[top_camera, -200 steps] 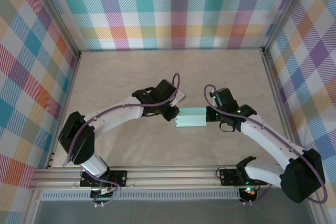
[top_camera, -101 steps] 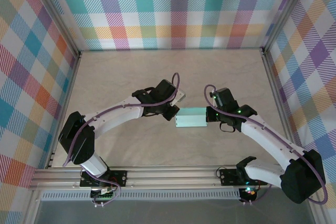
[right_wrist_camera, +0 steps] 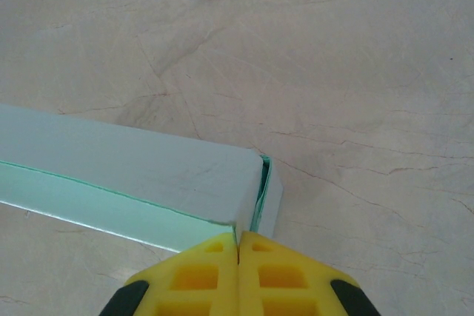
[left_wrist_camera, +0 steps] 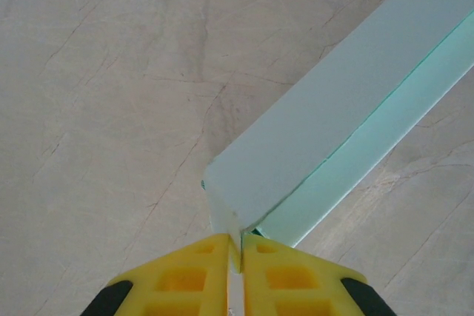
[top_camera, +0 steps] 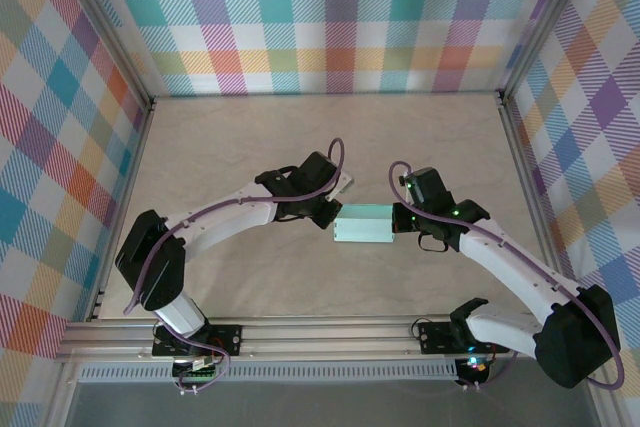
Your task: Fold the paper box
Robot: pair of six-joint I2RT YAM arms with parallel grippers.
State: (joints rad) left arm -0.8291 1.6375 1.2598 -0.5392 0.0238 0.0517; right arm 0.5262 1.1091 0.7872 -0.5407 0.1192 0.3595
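Observation:
The paper box (top_camera: 364,226) is a pale mint-green shallow rectangular box lying in the middle of the table, between my two grippers. My left gripper (top_camera: 335,215) is at its left end. In the left wrist view the yellow fingertips (left_wrist_camera: 241,246) are shut on a thin card edge at the corner of the box (left_wrist_camera: 318,131). My right gripper (top_camera: 396,219) is at the right end. In the right wrist view it (right_wrist_camera: 238,240) is shut on the end wall's edge of the box (right_wrist_camera: 148,164), where a darker green flap shows tucked inside.
The table top (top_camera: 300,137) is pale, marbled beige. Plaid walls (top_camera: 330,17) stand at the back and on both sides. An aluminium rail (top_camera: 320,332) runs along the near edge with both arm bases on it.
The left arm has shifted slightly to the right while its fingers stay at the box's left end. The box and the right arm have not visibly moved.

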